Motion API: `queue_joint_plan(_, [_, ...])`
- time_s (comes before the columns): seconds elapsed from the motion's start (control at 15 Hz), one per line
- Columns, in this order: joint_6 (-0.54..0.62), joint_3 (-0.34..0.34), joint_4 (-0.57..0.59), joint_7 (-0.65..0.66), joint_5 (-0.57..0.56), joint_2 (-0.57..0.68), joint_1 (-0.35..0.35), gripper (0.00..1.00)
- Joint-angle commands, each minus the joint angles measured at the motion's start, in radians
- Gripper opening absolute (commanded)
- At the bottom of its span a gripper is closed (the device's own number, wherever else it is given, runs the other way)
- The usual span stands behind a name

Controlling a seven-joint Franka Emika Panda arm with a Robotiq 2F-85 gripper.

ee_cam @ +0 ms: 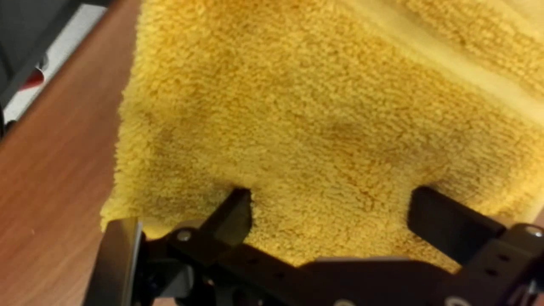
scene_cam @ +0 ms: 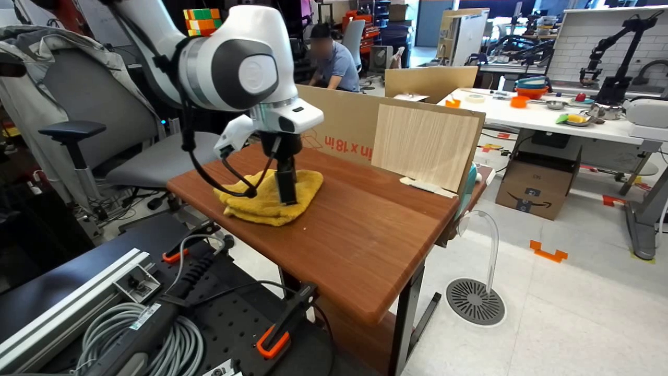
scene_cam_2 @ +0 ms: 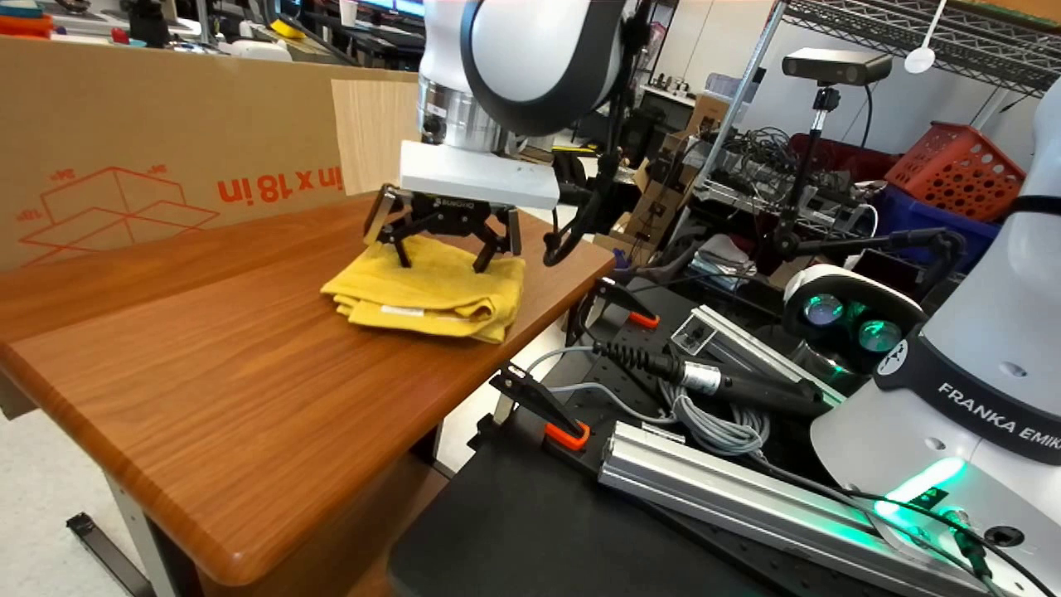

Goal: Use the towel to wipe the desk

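A folded yellow towel [scene_cam: 274, 214] lies near one edge of the brown wooden desk [scene_cam: 365, 250]. The towel [scene_cam_2: 414, 290] and the desk [scene_cam_2: 207, 373] show in both exterior views. My gripper [scene_cam_2: 443, 265] points down over the towel, with its two black fingers spread apart and the tips touching or pressing into the cloth. In the wrist view the towel [ee_cam: 318, 106] fills most of the picture. The open fingers [ee_cam: 331, 191] stand on either side of a stretch of flat towel, and no cloth is pinched between them. The tips are slightly sunk into the pile.
A cardboard panel [scene_cam_2: 166, 141] stands along the desk's far edge, with a pale wood board [scene_cam: 425, 143] against it. A black table [scene_cam_2: 497, 514] beside the desk carries orange-tipped clamps [scene_cam: 274, 339], coiled grey cable [scene_cam: 180, 344] and an aluminium bar [scene_cam_2: 729, 506]. An office chair [scene_cam: 104, 104] stands nearby.
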Motion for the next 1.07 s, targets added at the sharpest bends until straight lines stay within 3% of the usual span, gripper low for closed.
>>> queue_joint_plan(0.0, [0.020, -0.026, 0.172, -0.033, 0.119, 0.132, -0.106, 1.00])
queue_joint_plan(0.27, [-0.006, -0.078, 0.341, 0.015, 0.187, 0.241, -0.138, 1.00])
queue_joint_plan(0.53, [-0.053, -0.104, 0.473, 0.092, 0.181, 0.323, -0.079, 1.00])
queue_joint_plan(0.8, [-0.170, -0.047, 0.584, 0.129, 0.177, 0.366, -0.044, 1.00])
queue_joint_plan(1.0, [-0.231, 0.032, 0.618, 0.068, 0.180, 0.370, -0.037, 1.00])
